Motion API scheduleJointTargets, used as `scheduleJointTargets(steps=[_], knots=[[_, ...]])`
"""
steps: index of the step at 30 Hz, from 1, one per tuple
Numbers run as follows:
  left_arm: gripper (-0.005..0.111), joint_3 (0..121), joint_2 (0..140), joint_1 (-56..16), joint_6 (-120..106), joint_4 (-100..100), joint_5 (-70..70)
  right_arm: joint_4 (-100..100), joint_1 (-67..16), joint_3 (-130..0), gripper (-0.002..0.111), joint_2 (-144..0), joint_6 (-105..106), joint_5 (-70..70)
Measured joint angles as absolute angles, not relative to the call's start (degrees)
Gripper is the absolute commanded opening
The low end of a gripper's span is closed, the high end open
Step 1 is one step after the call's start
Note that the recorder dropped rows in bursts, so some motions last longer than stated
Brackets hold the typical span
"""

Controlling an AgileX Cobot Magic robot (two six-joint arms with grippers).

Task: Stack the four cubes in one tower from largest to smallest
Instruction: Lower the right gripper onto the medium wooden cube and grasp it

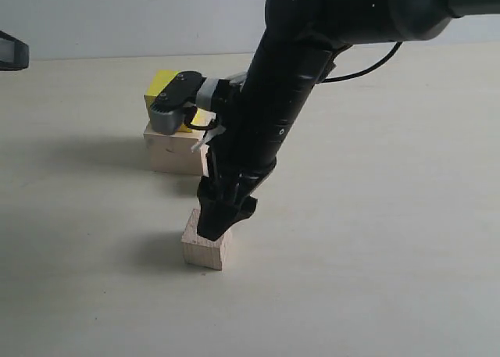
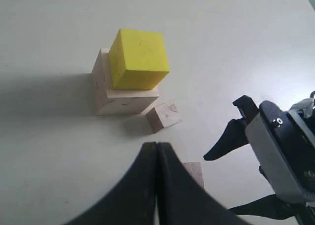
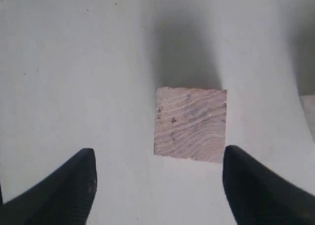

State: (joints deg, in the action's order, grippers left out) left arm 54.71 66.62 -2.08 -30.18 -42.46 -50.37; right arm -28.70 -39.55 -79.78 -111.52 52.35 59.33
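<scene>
Right fingers (image 3: 74,185) spread wide, empty, presumably to straddle the pale bare-wood cube (image 3: 191,124) on the table (image 3: 74,62) just ahead of the tips, closer to one. Left fingers (image 2: 142,190) shut, empty.

The large wood cube (image 2: 125,101) is found bare, pale and unvarnished, with faint specks on a matt face. The yellow cube (image 2: 139,59) is seen evenly coloured, matt and finely textured. A loose wood cube (image 3: 191,124) is recorded with curved grain lines, small dark specks and a slightly rough, sawn-looking face. The desk (image 1: 375,255) is noted as pale, smooth and faintly sheened. The jaws of the right gripper (image 3: 158,158) and of the left gripper (image 2: 156,147) are observed as black, matt and plastic-looking. A grey housing (image 1: 173,107) is seen smooth; plastic or painted metal cannot be told.
</scene>
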Motion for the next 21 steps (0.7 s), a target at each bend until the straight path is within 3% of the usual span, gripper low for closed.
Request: scheduleJointTargets(steps=[21], knots=[[0.000,50.04,66.62,-2.08,-29.95,-41.63,-48.68,-25.96,-42.60,-79.78,0.069,-116.64,58.29,51.53]])
